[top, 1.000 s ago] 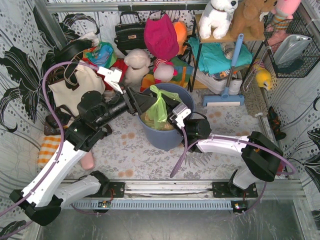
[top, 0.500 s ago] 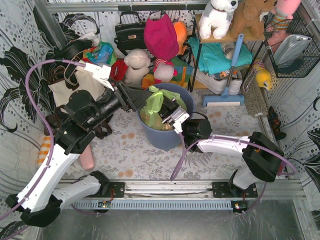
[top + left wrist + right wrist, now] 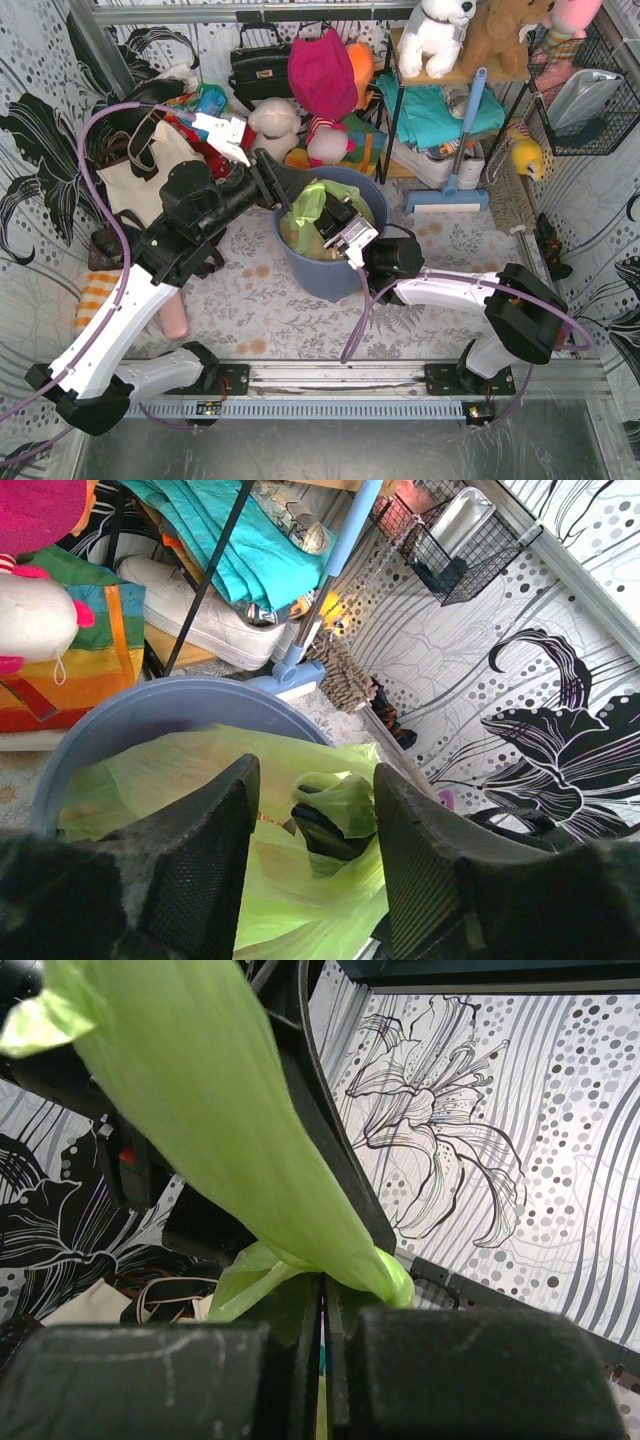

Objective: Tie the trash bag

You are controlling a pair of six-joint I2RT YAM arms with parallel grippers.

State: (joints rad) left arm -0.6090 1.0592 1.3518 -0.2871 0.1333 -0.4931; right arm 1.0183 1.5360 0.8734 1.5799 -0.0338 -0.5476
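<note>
Top external view shows the trash bag (image 3: 308, 212) sitting in the blue bin (image 3: 330, 282), one twisted ear clamped in the right gripper (image 3: 343, 236). The left gripper (image 3: 315, 780) hangs over the rim, jaws apart and holding nothing. The step in hand looks like gripping the part of the bag that the right gripper holds, which calls for closing the left jaws on the plastic already between them.

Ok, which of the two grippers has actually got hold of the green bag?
The right gripper: its jaws are shut on a twisted strand of the trash bag. The left gripper stands open above the bag, gripping nothing.
</note>
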